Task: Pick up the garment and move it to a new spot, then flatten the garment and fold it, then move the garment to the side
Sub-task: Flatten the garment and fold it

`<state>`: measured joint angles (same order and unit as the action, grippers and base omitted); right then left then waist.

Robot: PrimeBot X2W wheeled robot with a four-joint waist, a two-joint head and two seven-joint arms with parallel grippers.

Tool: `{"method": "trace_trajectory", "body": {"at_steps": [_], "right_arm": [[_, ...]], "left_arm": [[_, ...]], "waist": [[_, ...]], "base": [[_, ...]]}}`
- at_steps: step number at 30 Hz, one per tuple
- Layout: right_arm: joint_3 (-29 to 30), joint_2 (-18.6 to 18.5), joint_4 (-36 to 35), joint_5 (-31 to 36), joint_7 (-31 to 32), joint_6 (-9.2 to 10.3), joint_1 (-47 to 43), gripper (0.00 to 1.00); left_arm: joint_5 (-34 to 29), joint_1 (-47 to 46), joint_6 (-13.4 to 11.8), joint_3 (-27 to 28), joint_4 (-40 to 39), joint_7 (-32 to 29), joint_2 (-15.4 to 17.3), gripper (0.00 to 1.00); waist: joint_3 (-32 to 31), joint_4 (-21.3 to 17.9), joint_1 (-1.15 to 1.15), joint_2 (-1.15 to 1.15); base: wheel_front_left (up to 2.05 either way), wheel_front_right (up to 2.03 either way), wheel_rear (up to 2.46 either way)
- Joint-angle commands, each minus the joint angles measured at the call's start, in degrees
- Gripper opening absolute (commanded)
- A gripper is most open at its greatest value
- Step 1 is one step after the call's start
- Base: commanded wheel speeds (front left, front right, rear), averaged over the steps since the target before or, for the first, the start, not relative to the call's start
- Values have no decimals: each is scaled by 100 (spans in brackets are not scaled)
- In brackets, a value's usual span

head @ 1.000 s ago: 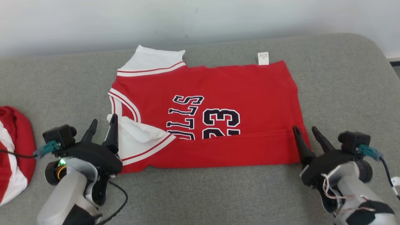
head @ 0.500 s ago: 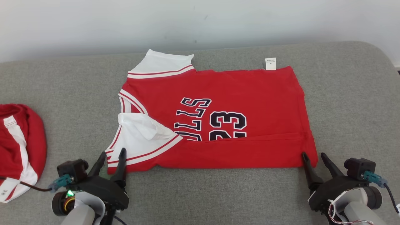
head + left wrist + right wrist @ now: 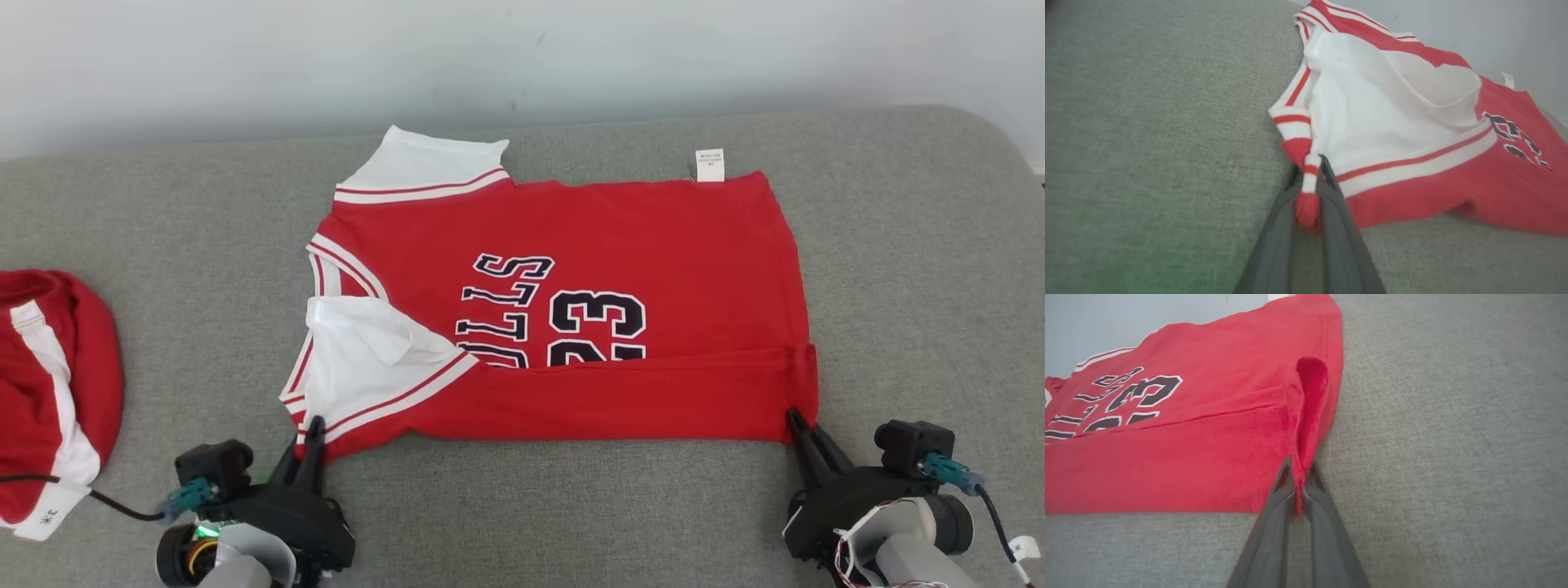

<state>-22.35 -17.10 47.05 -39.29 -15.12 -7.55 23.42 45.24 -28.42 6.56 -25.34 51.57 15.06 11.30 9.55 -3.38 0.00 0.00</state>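
And there's the grab! A second ago both pairs of fingers stood spread wide at the garment's near edge. Now the left fingers [image 3: 313, 449] and the right fingers [image 3: 804, 447] have drawn back to its two near corners and snapped together, each clenched on cloth.

The garment [image 3: 612, 237], a red jersey with dark lettering and white trim, lies spread across the middle of the grey upholstered surface [image 3: 522, 506]. Its white label [image 3: 709, 164] sits at the far edge, and a red band is already folded over the bottom of the print.

The left wrist view shows the striped red-and-white corner bunched into a roll and pinched between the two dark fingers [image 3: 1341, 232]. Over on the right wrist view, the red corner rises in a small puckered loop straight out of the closed tips [image 3: 1274, 522].

So the jersey runs from one grip to the other, its near edge strung between them and everything else resting beyond the tips. That reads as a two-corner hold secured, ready for pulling that edge back to straighten the jersey.

A second red-and-white cloth [image 3: 49, 384] lies well apart at the far left, untouched.
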Motion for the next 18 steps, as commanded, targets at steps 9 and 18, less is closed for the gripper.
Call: {"method": "trace_trajectory", "body": {"at_steps": [9, 18], "right_arm": [[289, -135, -271, -206, -5, 14, -652, 0], [526, -371, -773, -249, 111, 14, -1414, 0]], "left_arm": [[189, 585, 70, 98, -236, 11, -45, 0], [239, 1564, -79, 170, -1107, 12, 43, 0]], "waist": [[-563, 90, 0, 0], [-655, 41, 0, 0]], "base": [[0, 0, 0], [0, 0, 0]]}}
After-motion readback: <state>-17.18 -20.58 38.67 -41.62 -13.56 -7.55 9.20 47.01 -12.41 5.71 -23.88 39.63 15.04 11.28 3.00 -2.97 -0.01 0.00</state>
